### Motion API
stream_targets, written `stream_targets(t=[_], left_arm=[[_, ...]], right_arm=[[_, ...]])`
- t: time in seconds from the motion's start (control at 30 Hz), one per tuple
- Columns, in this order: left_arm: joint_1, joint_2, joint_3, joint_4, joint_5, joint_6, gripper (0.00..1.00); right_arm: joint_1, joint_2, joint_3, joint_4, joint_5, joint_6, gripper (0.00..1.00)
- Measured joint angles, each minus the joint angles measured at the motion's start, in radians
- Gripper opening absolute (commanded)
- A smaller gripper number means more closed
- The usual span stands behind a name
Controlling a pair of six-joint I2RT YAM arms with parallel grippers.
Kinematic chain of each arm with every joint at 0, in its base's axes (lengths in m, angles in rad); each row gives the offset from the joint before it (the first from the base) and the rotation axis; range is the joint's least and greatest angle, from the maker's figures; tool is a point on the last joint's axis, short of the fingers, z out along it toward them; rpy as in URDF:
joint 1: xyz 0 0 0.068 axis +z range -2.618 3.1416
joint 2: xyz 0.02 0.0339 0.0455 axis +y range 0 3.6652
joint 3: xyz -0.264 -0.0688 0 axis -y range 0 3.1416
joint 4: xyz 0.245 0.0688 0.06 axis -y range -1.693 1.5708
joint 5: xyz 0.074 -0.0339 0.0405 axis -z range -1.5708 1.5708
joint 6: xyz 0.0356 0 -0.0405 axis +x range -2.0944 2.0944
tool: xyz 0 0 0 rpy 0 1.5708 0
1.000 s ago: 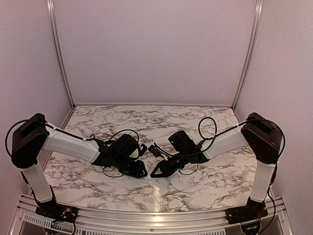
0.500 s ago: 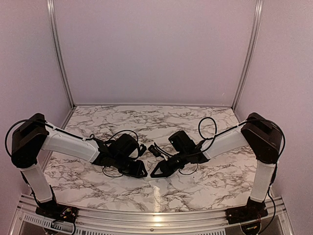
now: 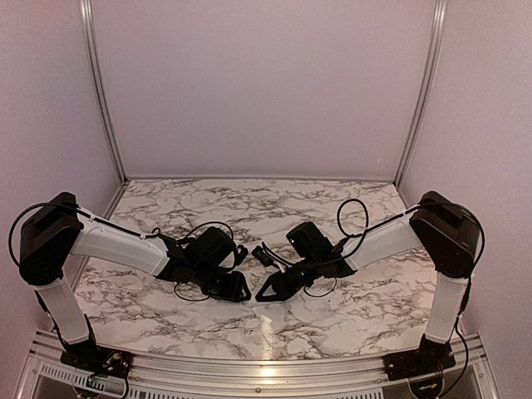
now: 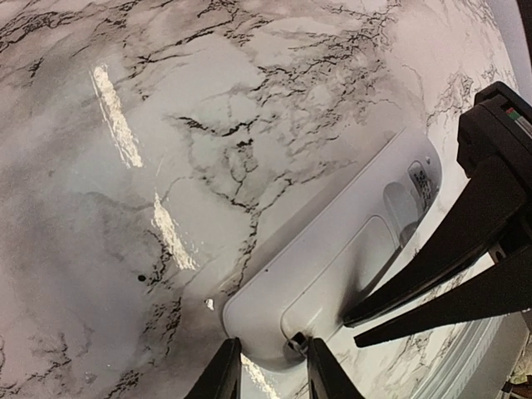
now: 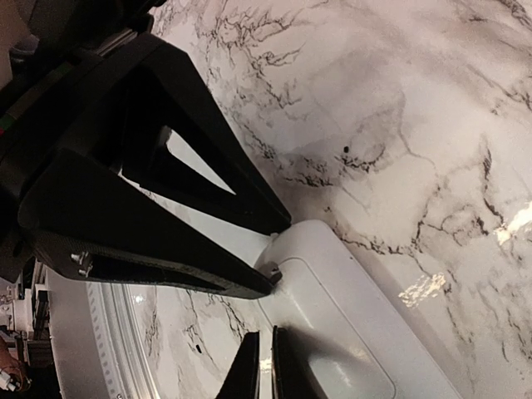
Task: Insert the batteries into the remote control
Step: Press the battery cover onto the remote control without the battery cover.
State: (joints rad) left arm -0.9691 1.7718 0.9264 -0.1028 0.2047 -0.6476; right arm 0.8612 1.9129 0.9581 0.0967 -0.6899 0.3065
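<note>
As the flat white plastic remote control [image 4: 332,249] lies back-up on the marble-patterned table [image 4: 125,125], we see the left gripper [image 4: 273,370] pinching one end, long axis pointing away from it; the right gripper [image 5: 264,366], pressed together, touches its back.

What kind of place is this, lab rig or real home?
Likely a lab test cell: plain pale wall panels, upright aluminium corner rails, a marble-patterned tabletop, two white-and-black robot arms bolted at its near edge.
</note>
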Motion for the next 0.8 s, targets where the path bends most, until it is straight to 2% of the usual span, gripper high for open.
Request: stream_targets(t=[0.8], left_arm=[[0.008,-0.023,0.001,-0.001,0.012,-0.018,0.3]], right_arm=[[0.0,0.0,0.0,0.0,0.0,0.0,0.05]])
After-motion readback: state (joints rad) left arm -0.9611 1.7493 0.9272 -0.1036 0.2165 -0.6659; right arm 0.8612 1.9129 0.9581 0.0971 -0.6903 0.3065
